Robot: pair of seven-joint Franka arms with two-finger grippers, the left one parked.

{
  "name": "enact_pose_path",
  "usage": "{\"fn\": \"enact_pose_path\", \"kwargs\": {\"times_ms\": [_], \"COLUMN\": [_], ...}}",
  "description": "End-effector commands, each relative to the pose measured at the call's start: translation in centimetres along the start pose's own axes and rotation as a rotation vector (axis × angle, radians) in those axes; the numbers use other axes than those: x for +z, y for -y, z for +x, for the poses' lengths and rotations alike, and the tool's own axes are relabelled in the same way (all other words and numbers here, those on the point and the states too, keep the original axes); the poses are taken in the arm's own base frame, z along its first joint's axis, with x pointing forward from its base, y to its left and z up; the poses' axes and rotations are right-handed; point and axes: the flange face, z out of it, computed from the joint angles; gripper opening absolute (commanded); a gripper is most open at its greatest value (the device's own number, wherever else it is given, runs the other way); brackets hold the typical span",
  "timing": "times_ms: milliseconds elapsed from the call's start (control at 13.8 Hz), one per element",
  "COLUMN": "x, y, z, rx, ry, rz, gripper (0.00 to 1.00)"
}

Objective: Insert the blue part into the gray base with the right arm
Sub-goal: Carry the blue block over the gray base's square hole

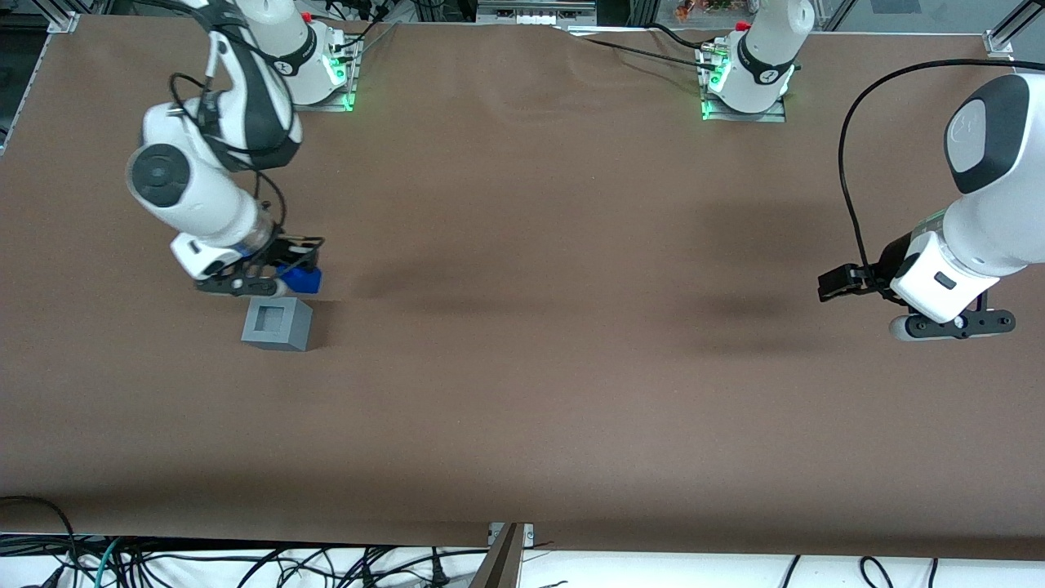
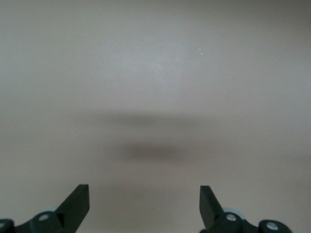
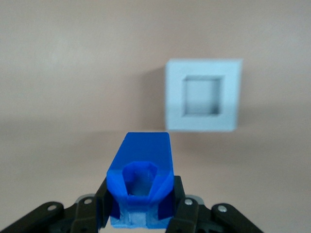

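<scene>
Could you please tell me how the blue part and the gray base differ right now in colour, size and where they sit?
The blue part is bright blue; the gray base is matte gray. The blue part looks smaller than the gray base. The blue part is clamped in the right arm's claw, while the gray base rests on the table, free of any grip, nearer the front camera. The gray base shows an empty square recess. Both look like blocky plastic pieces.

My black claw [image 3: 141, 213] grips the bright-blue part [image 3: 142, 182]; matte gray base [image 3: 203, 95], darker recess; plain brown table [image 1: 571, 392]; my arm [image 1: 212, 163] white, dark-gray caps.
</scene>
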Motion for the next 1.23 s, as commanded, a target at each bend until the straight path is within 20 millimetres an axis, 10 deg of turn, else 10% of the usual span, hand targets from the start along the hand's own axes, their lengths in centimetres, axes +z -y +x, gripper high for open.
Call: {"fn": "enact_pose_path", "kwargs": {"times_ms": [0,1158], "x": [0.5,4.5], "y": [-2.8,-5.7], "z": [2.7,6.1], "rx": [-0.009,0.004], "ry": [0.001,0.016], "rz": [-0.017,0.022], "gripper": [0.0,0.0]}}
